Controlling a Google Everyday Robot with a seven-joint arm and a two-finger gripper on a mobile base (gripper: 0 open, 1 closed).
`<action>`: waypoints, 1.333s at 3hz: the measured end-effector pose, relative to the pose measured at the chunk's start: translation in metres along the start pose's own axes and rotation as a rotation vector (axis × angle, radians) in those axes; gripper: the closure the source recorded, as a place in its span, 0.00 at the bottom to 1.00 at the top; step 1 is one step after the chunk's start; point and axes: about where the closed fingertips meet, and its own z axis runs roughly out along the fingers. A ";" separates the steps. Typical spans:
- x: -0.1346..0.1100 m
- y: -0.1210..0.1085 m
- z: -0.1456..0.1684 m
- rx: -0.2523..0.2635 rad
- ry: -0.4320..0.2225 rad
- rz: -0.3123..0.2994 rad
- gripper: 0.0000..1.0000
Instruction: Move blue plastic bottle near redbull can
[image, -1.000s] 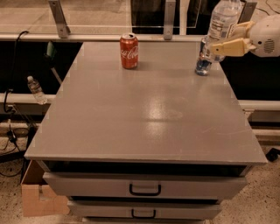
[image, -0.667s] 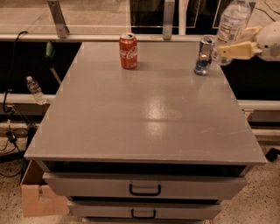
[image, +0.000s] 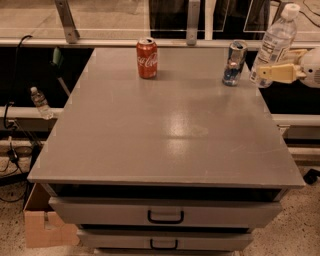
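Observation:
The blue plastic bottle (image: 274, 41), clear with a white cap and a white-and-blue label, is tilted at the table's far right edge. My gripper (image: 272, 74) reaches in from the right, and its cream fingers are closed around the bottle's lower part, holding it off the table. The redbull can (image: 235, 62), slim and silver-and-blue, stands upright on the grey table (image: 165, 130) near the far right corner, just left of the bottle and apart from it.
A red Coca-Cola can (image: 147, 57) stands at the far middle of the table. A small clear bottle (image: 40, 102) sits on a ledge to the left. A cardboard box (image: 42, 225) is on the floor at lower left. Drawers (image: 165, 215) are below the tabletop.
My gripper has moved right and a little down with the bottle in it, from just above the redbull can to beyond the table's right edge.

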 end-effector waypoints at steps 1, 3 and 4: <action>0.015 -0.011 0.005 -0.017 0.003 0.031 1.00; 0.035 -0.039 0.012 -0.041 0.018 0.071 1.00; 0.043 -0.048 0.021 -0.051 0.011 0.084 0.84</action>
